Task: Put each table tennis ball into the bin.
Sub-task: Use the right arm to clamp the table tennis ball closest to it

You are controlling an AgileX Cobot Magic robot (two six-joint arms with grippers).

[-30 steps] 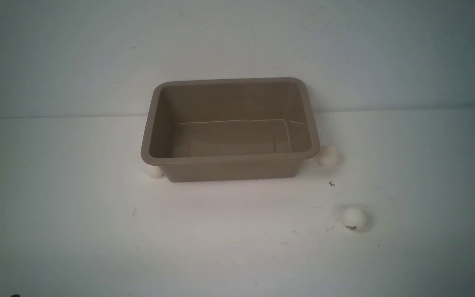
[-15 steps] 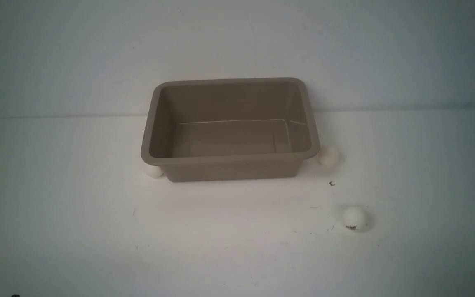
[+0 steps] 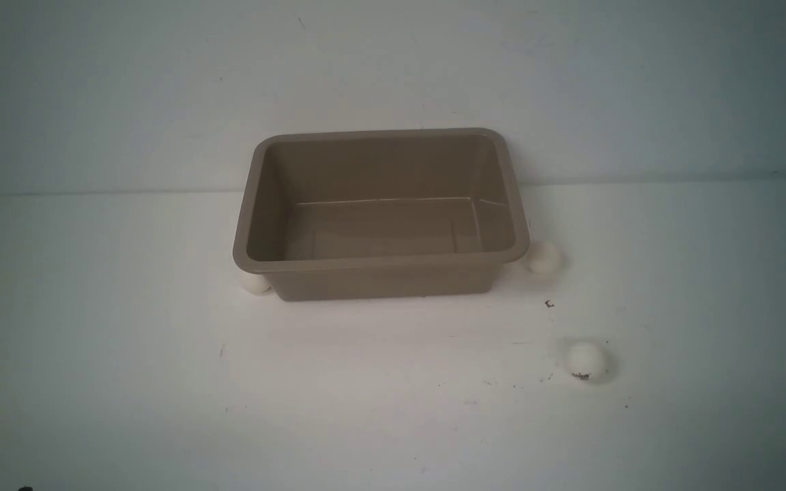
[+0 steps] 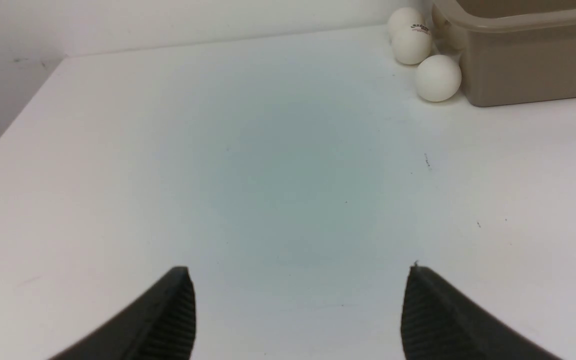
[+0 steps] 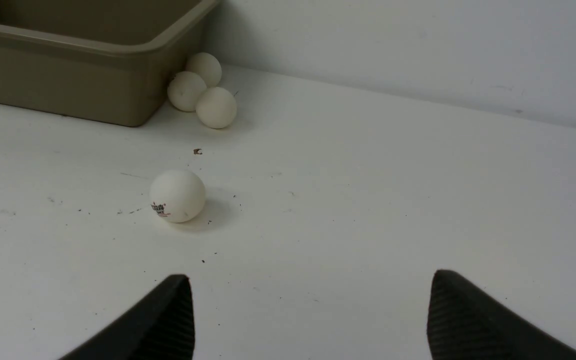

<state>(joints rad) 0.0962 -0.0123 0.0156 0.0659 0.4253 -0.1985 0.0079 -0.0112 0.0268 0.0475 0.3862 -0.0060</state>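
Observation:
The empty taupe bin (image 3: 379, 262) stands at the table's back centre. Three white table tennis balls (image 4: 438, 78) cluster against its left end, and only one of them (image 3: 254, 282) peeks out in the front view. Three more (image 5: 216, 107) huddle at its right end, where the front view shows one (image 3: 543, 258). A lone ball with a dark logo (image 3: 585, 361) (image 5: 177, 195) lies nearer, at front right. My left gripper (image 4: 298, 271) is open over bare table, far short of its cluster. My right gripper (image 5: 310, 275) is open too, short of the lone ball.
A pale wall (image 3: 393, 82) rises just behind the bin. The table's left edge (image 4: 13, 125) drops off in the left wrist view. Dark specks (image 3: 548, 304) dot the white tabletop near the lone ball.

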